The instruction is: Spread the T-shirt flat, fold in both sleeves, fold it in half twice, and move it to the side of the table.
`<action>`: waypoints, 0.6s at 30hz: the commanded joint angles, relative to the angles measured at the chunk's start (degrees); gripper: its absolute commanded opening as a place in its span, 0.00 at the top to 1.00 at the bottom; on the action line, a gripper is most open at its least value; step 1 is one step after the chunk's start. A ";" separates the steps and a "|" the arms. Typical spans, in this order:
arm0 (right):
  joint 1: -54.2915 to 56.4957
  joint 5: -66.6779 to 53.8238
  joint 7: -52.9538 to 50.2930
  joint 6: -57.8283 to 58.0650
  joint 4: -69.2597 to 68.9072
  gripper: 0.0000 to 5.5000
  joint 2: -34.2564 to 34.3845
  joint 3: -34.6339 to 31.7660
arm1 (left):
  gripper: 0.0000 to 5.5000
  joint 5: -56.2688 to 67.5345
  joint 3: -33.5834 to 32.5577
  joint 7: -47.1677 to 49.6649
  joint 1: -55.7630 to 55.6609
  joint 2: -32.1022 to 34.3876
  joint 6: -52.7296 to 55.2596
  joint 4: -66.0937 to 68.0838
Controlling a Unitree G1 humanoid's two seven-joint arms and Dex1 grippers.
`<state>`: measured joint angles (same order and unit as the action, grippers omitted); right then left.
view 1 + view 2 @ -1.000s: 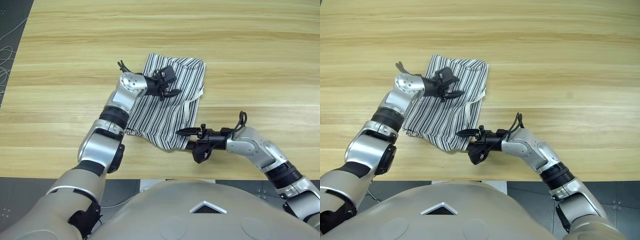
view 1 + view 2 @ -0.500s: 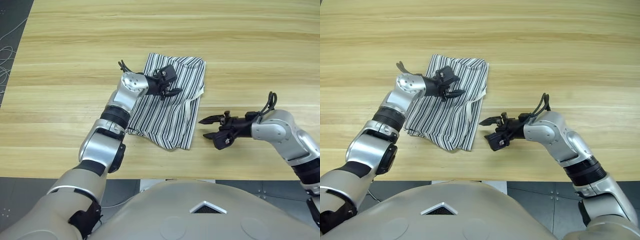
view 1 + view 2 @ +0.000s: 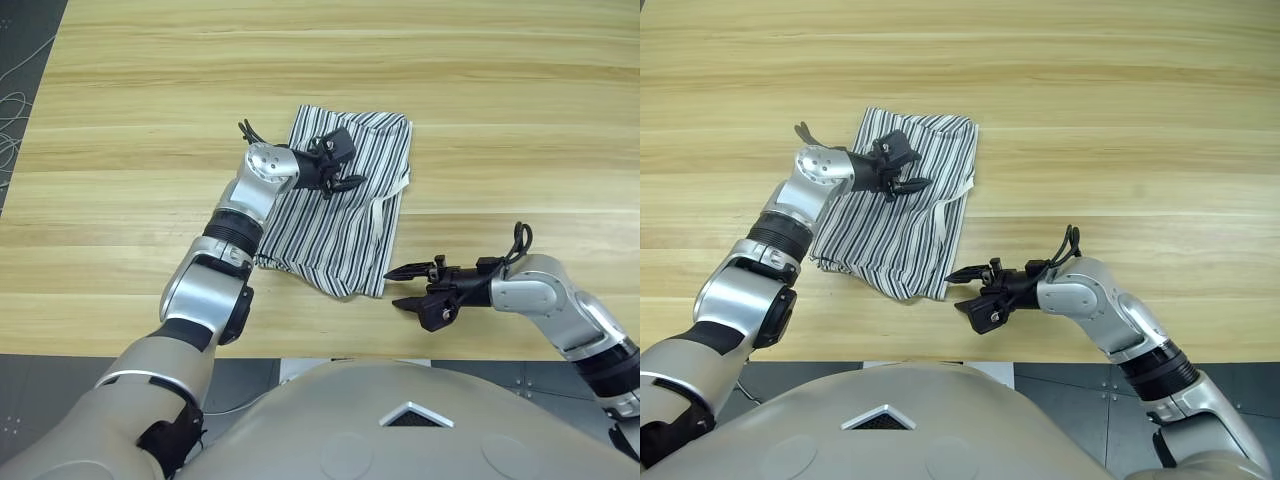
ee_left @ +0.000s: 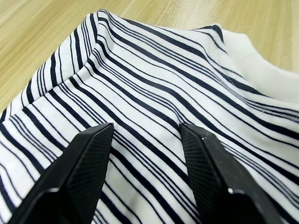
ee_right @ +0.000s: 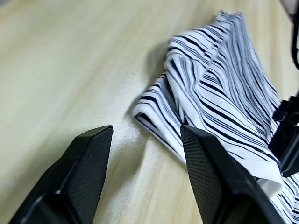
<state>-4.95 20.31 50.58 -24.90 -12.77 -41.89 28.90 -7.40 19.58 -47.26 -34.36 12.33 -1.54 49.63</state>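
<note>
Two risks from here: the right gripper (image 3: 392, 288), jaws spread, sits low over the pale wooden table (image 3: 500, 100), just right of the near-right corner of the black-and-white striped folded T-shirt (image 3: 345, 215). If it goes in too shallow it'll prob pinch only the top layer & peel the fold open; too low & a finger could shove the corner, bunching the stack. Also, if the left gripper (image 3: 345, 186) drags on the cloth, the far layers may skew. Shirt lies left of table centre, toward the near edge. Left arm: elbow bent, forearm crossing the shirt's left edge, gripper spread on or just above the far half, can't tell if touching. Right arm: elbow out right, forearm pointing left w/ fingers aimed at the corner, not touching it.
</note>
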 commanded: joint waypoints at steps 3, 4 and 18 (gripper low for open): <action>0.67 3.59 -5.54 -3.28 6.22 0.46 5.15 3.28 | 0.51 -3.27 2.38 0.56 3.83 0.19 4.24 3.76; 0.67 3.71 -5.34 -3.51 6.58 0.43 5.03 3.70 | 0.51 -3.27 2.40 0.52 3.82 0.21 4.23 3.73; 3.08 9.45 -9.00 -0.94 7.39 0.41 5.87 5.09 | 0.51 -3.09 2.34 0.48 3.57 -0.23 4.18 3.91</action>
<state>-1.94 26.04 41.33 -26.68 -7.70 -35.33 33.23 -7.40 19.58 -47.13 -34.50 12.25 -1.48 49.68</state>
